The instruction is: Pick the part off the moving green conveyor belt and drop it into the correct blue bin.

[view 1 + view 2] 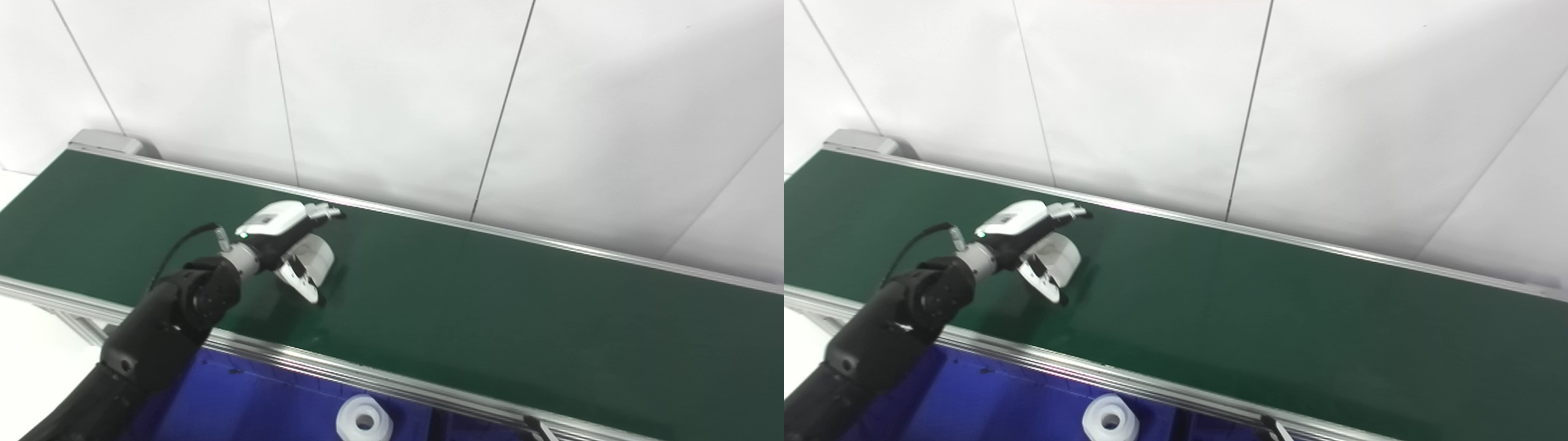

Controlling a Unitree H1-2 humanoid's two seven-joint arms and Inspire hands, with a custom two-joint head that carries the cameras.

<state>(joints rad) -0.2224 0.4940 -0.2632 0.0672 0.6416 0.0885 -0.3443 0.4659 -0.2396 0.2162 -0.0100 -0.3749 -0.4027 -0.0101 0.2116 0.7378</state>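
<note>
white wall panels behind green belt (490, 294). i see left hand (288, 242) over belt, fingers curled around white part (318, 257). white ring part (364, 419) sits in blue bin (257, 404) below belt.

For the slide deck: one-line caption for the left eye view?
Left hand closes around a white part on the green conveyor belt; a white threaded fitting lies in the blue bin.

The left hand (288, 245) is covering much of a white part (318, 257) left of frame centre, so whether the fingers are actually gripping it is unclear. The blue bin (263, 404) is running off the bottom edge, as is the white ring-shaped piece (364, 419) inside it. The conveyor belt (490, 294) is getting cropped at both sides.
</note>
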